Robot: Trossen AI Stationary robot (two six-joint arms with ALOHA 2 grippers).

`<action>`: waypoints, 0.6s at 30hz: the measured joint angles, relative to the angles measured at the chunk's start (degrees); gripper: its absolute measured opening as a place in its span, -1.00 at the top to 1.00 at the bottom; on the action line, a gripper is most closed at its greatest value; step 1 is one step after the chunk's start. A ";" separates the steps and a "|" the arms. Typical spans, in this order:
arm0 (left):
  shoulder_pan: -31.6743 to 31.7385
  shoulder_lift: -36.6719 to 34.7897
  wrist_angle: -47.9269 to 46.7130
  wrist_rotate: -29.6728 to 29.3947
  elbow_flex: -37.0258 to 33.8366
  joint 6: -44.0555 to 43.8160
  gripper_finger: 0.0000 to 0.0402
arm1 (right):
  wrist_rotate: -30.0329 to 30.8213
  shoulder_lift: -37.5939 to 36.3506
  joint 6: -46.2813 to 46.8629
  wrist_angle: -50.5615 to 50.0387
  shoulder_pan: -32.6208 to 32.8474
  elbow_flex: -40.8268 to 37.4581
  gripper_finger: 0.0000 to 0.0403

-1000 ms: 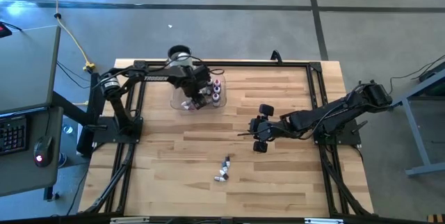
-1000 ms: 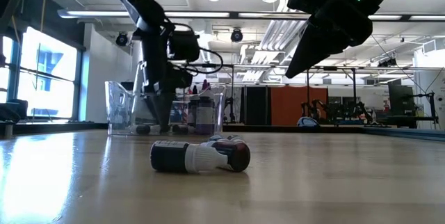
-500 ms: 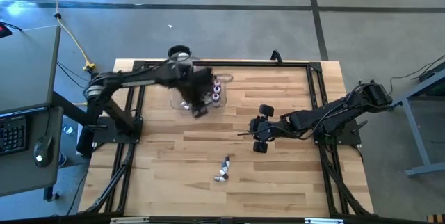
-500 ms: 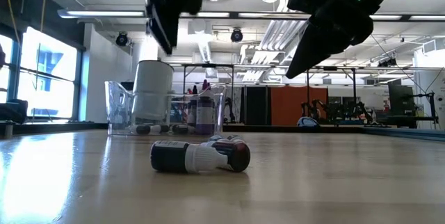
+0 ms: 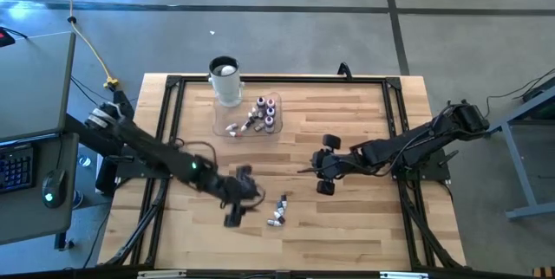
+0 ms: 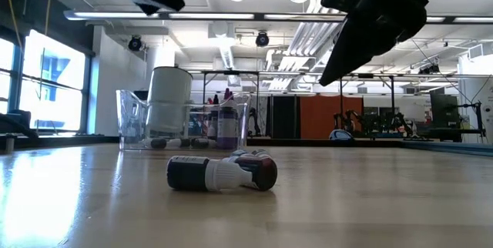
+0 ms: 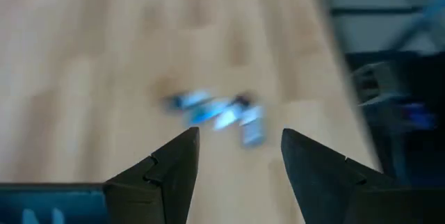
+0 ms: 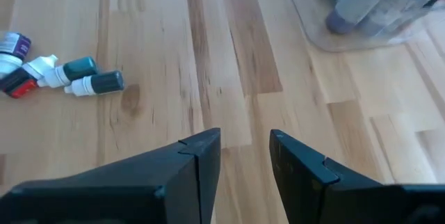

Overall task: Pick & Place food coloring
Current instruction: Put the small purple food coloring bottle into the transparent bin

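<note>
Left tool [image 5: 236, 197]: fingers spread open, empty, hanging above the surface [image 5: 347, 227] just beside the loose bottles.
Right tool [image 5: 325, 163]: open and empty, waiting near the middle of the surface.
Loose food coloring bottles [image 5: 278, 212]: a small cluster lying on their sides near the front edge — touching one another.
Clear tray [image 5: 222, 124]: at the back, holding more bottles, beside a white cup [image 5: 225, 81].
Risk: the bottles are bunched, so closing fingers may catch two or knock one rolling.
Cause: round bodies lying flat — a slightly off-centre descent would push rather than pinch.
</note>
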 joint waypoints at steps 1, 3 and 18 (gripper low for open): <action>-0.97 0.99 5.62 0.70 -2.19 0.71 0.00 | 0.05 0.00 -0.74 0.47 -0.10 0.00 0.42; -2.00 2.78 14.23 1.40 -5.81 0.79 0.00 | 0.79 0.00 -2.56 1.37 -0.30 0.00 0.42; -2.59 23.05 33.06 0.18 -8.43 -0.15 0.00 | 0.42 0.00 -3.89 3.51 -0.83 0.00 0.42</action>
